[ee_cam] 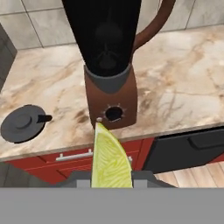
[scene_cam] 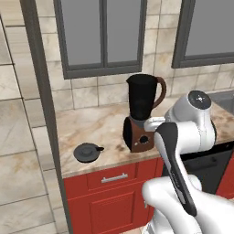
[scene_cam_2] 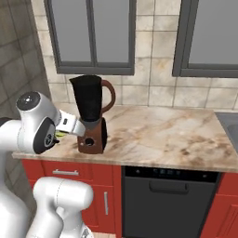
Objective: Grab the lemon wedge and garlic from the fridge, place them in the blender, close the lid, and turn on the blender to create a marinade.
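Simulated kitchen w/ a marble-look counter [scene_cam: 100, 125], red cabinets [scene_cam: 109, 201] below, beige tile wall and grey-framed windows [scene_cam: 100, 36] behind. The blender [scene_cam: 141, 112] stood upright on the counter, near its front edge: tall black jar w/ a curved brown handle on its right side, set on a reddish-brown base w/ a round dial [ee_cam: 113, 113] facing the front. The jar's top was open. The lid [scene_cam: 87, 152], a flat dark grey disc w/ a centre knob and a small side tab, lay flat on the counter to the left of the blender, apart from it and close to the counter's front edge. The white robot arm rose in front of the counter, its wrist reaching toward the blender's base. In the hand view the gripper [ee_cam: 111, 181] was clamped on the lemon wedge [ee_cam: 110, 162], a yellow-green slice w/ pale pulp lines, pointed tip up, held between the two fingers. The wedge sat in front of the blender base, its tip lining up just below the dial in that view; whether it touched the base couldn't be told. In the right base view a bit of yellow-green showed at the hand, just left of the blender base. A dark dishwasher front [scene_cam_2: 167, 200] sat under the counter to the right of the blender.
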